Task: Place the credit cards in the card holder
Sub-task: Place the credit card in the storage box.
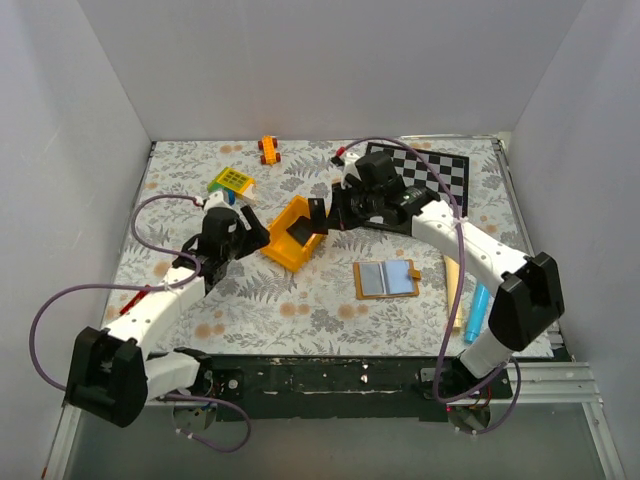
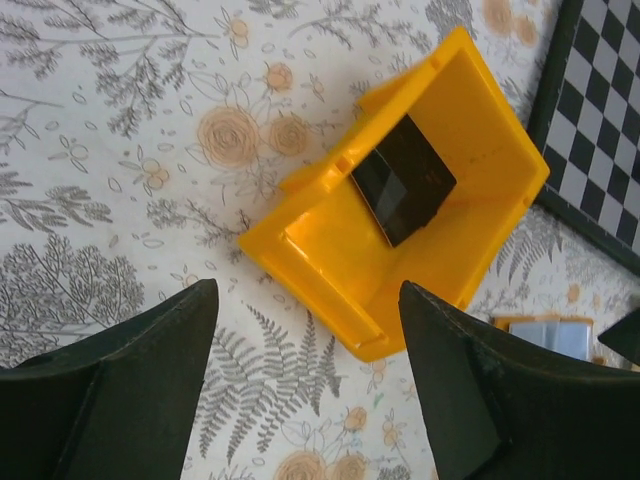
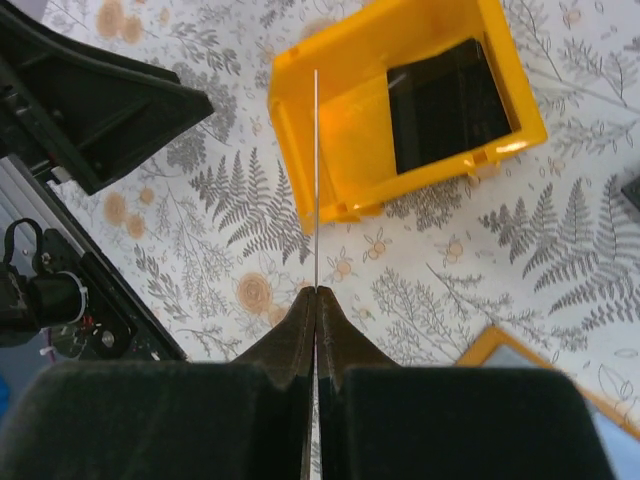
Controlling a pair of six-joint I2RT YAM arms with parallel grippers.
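A thin black plastic card (image 3: 316, 180) is pinched in the closed right fingers (image 3: 338, 335) near the yellow plastic bin (image 2: 330, 260); the left fingers (image 2: 130, 380) are spread, empty. Insertion into the open tan wallet (image 1: 385, 280), toward the desk's (image 1: 250, 300) near edge, is judged next.

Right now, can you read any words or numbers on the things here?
None can be read.
The black card in the yellow bin: no print shows.
The held card in the right hand: no print can be made out.
The keypad toy: too small to read.

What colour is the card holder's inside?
Pale blue-grey; the card holder shows best in the top external view.
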